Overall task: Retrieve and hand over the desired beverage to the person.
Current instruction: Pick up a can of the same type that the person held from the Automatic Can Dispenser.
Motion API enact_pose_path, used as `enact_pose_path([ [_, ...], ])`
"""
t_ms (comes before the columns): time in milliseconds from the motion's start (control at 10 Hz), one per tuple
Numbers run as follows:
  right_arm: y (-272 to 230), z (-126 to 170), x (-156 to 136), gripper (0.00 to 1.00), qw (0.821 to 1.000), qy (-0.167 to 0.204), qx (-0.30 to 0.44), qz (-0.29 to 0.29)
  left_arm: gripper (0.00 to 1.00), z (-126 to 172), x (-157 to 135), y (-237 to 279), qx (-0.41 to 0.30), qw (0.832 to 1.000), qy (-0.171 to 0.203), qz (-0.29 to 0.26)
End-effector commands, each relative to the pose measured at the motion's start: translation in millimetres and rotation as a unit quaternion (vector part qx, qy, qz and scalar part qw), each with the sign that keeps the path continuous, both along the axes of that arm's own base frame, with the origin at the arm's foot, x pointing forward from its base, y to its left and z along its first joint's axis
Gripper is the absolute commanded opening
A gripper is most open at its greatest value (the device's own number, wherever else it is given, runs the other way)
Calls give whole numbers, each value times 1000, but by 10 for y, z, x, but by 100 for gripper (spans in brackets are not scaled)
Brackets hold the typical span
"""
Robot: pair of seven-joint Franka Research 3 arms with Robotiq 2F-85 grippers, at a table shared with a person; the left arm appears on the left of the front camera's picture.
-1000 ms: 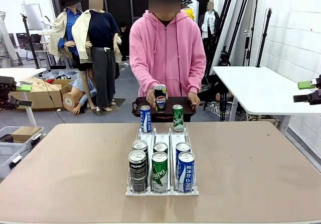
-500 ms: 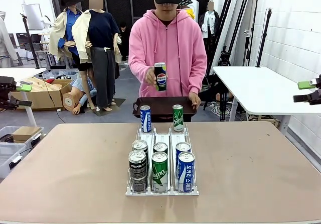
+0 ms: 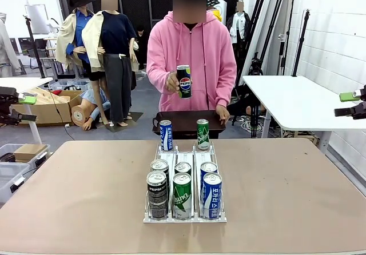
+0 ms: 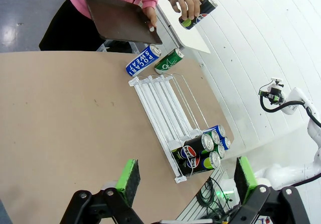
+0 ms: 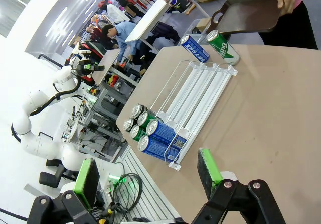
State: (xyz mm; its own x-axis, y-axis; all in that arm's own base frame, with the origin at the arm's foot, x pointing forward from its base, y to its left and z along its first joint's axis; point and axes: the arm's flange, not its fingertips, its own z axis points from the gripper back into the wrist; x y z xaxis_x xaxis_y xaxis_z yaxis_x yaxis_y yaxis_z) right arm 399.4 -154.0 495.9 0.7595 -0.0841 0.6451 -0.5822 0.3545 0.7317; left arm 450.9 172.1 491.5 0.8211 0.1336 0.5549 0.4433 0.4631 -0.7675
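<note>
Across the desk (image 3: pixel 68 198), the person (image 3: pixel 191 49) holds a black Pepsi can (image 3: pixel 183 81) chest-high, likely to show us the drink they want, with a tray (image 3: pixel 186 120) ready in the other hand. Matching Pepsi cans (image 3: pixel 156 187) stand at the near left of the rack (image 3: pixel 177 155). Both our jaws hang open and empty, well away

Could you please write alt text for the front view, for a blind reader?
A person in a pink hoodie stands across the table, holding a black can in one hand and a dark tray in the other. A white rack on the table holds six cans at its near end; two more stand at its far end.
</note>
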Motion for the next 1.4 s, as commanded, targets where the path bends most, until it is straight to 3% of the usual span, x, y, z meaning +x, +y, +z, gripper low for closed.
enact_pose_path([
  [0,0,-6,0,100,1000,-1,4,2,100,25,-30,1,-4,1000,3,0],
  [1300,0,-6,0,100,1000,-1,4,2,100,25,-30,1,-4,1000,3,0],
])
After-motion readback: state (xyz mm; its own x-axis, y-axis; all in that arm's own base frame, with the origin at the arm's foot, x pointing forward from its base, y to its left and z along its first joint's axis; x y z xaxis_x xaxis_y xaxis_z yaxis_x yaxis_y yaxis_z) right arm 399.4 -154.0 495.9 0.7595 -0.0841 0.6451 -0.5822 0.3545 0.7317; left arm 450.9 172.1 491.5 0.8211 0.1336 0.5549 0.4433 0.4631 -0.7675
